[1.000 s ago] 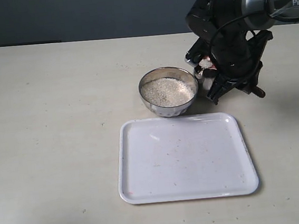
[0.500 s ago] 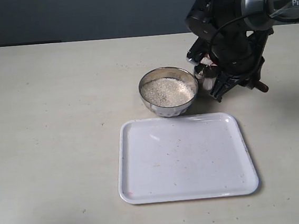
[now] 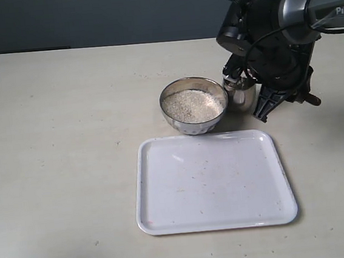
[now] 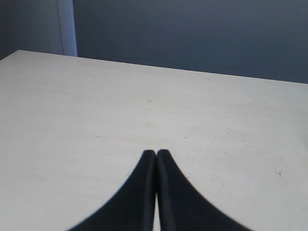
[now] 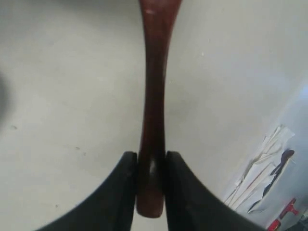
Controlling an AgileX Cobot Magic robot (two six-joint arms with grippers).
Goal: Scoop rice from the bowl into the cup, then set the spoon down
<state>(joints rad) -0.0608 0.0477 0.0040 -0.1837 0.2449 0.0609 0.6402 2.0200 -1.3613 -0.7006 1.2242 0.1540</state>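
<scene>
The steel bowl [image 3: 194, 105] holds a mound of white rice [image 3: 193, 104] just behind the tray. The smaller steel cup [image 3: 240, 94] stands right of the bowl, partly covered by my right arm. My right gripper [image 3: 277, 98] hovers beside the cup, shut on the spoon. Only the spoon's reddish-brown handle end [image 3: 313, 99] sticks out to the right; its oval bowl is hidden. In the right wrist view the spoon handle [image 5: 154, 91] runs away from the right gripper [image 5: 151, 158], clamped between both fingers. My left gripper [image 4: 156, 154] is shut over bare table and holds nothing.
A white rectangular tray [image 3: 213, 180] lies in front of the bowl. Pale tabletop [image 3: 58, 146] stretches to the left. Papers and a red object [image 5: 274, 192] show at one edge of the right wrist view.
The right wrist has turned and shifted right, swinging the spoon's handle end further right. The rice seen above the cup a second ago is out of sight, and more of the cup shows.
</scene>
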